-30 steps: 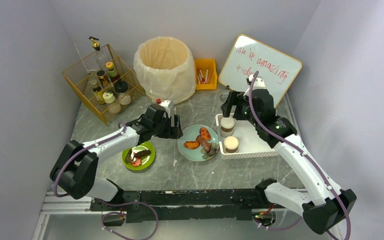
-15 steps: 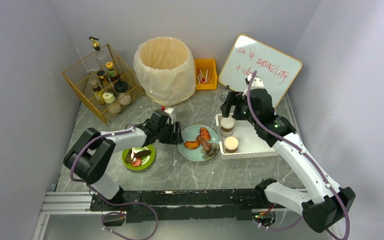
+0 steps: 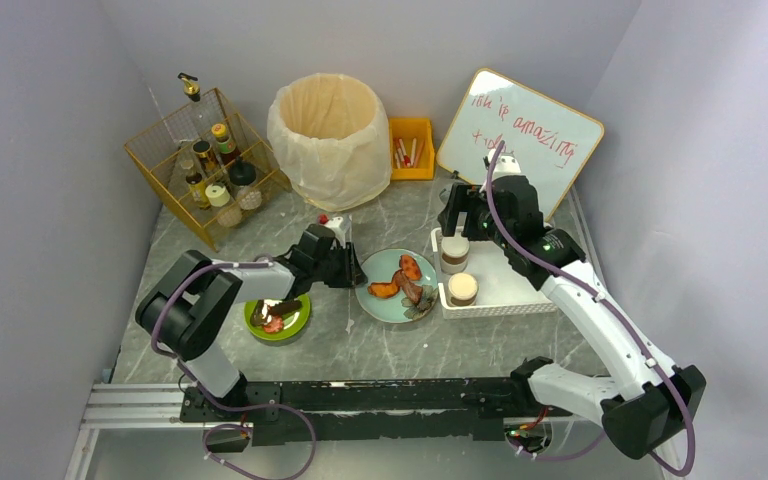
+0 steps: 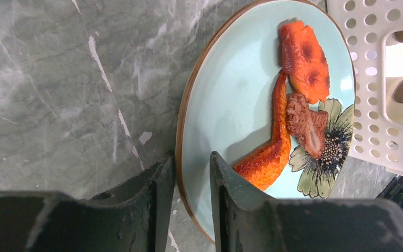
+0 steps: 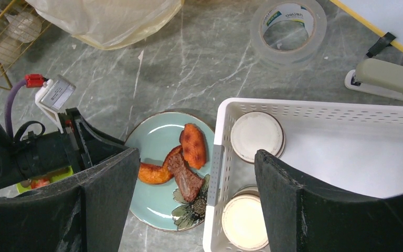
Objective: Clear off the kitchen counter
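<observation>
left gripper [image 4: 192, 157] slid in to the teal plate [image 4: 225, 94], jaws narrowed — now straddling its rim

On the grey marble-look kitchen counter [image 3: 410, 345], a gold wire basket [image 3: 160, 185] holding bottles [image 3: 215, 160] stands far left; right of it sits a round bin lined with a cream bag [image 3: 325, 165], then a small yellow plastic box [image 3: 411, 172], then a white whiteboard [image 3: 530, 130] at the far right; a white slatted plastic basket [image 3: 510, 285] sits right of centre, with two lidded jars in its left end, one [image 3: 454, 250] behind the other [image 3: 462, 288]; a clear tape roll [image 5: 289, 11] and a beige stapler [image 5: 388, 79] lie just beyond it; just left of it lies a pale blue ceramic plate [image 4: 225, 94] bearing orange and brown food pieces [image 3: 405, 280]; a green plate [image 3: 298, 318] lies nearer, further left; a black rail frame [image 3: 380, 395] runs along the near edge.
</observation>
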Tool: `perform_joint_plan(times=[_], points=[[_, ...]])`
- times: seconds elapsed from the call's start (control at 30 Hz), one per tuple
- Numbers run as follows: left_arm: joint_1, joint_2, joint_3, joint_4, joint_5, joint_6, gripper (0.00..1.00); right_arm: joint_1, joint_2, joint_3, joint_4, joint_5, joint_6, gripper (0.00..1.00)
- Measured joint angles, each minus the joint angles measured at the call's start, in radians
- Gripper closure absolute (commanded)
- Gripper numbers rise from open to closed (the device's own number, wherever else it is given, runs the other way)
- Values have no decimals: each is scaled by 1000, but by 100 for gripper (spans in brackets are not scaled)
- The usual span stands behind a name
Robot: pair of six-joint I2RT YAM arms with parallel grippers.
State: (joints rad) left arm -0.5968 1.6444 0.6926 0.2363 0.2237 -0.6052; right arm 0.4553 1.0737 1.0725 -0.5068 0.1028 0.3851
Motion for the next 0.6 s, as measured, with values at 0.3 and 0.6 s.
perform_joint_plan(times=[0.3, 0.6], points=[[27, 37, -24, 95, 56, -37, 74, 0, 0, 0, 1, 0, -1, 16], [97, 68, -68, 214, 195, -100, 95, 0, 3, 0, 1, -5, -1, 16]])
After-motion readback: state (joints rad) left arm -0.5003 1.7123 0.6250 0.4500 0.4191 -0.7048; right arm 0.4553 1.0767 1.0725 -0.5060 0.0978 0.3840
